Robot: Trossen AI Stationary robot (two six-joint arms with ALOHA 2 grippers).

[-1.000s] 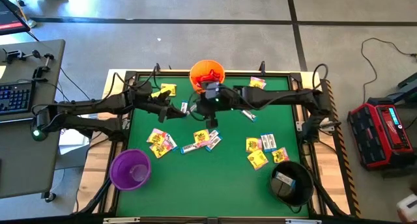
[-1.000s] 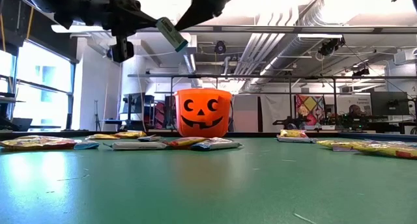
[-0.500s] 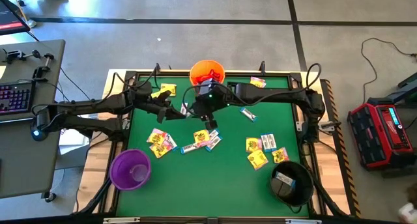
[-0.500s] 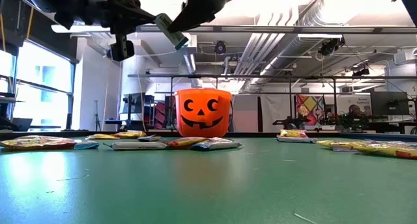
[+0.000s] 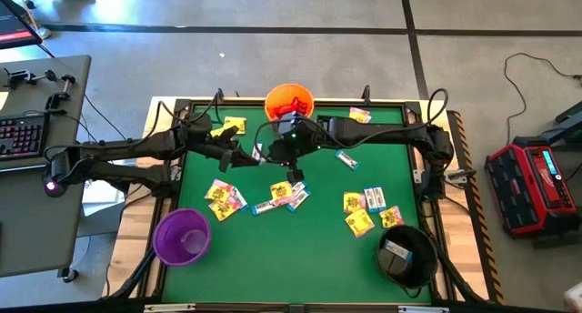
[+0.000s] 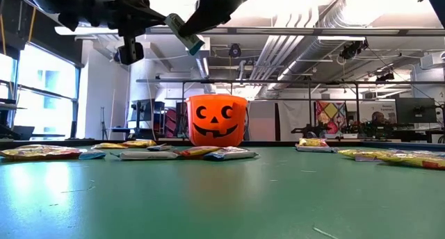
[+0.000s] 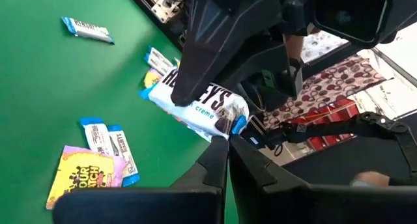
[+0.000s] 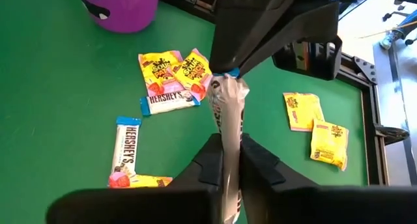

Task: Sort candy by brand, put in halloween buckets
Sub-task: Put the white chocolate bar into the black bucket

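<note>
A white-blue Hershey's candy packet (image 7: 207, 104) hangs in the air above the table's far middle, between my two grippers. My left gripper (image 7: 228, 143) is shut on one end and my right gripper (image 8: 229, 160) is shut on the other. In the high view they meet at the packet (image 5: 258, 152), just in front of the orange pumpkin-face bucket (image 5: 289, 101). The purple bucket (image 5: 182, 236) stands near left and the black bucket (image 5: 406, 254) near right. Other candy packets (image 5: 225, 199) lie flat on the green table. My left gripper pinches the packet's blue crimped end (image 7: 238, 124) between its two fingertips, coming from the table's left. The packet is lifted clear of the table. My right gripper pinches the packet's other end (image 8: 227, 129) between its two fingers, coming from the table's right. The packet runs on out past the fingertips to my left gripper's fingers (image 8: 242, 48).
Yellow and red packets lie in clusters at centre left (image 5: 282, 196) and centre right (image 5: 357, 215), with more at the far edge (image 5: 233, 126). The black bucket holds a packet (image 5: 396, 250). A raised frame (image 5: 435, 213) borders the table.
My right gripper has shifted slightly toward my left gripper and shut on the free end of the packet. My left gripper has kept its hold and its place. The packet stays in the air.
</note>
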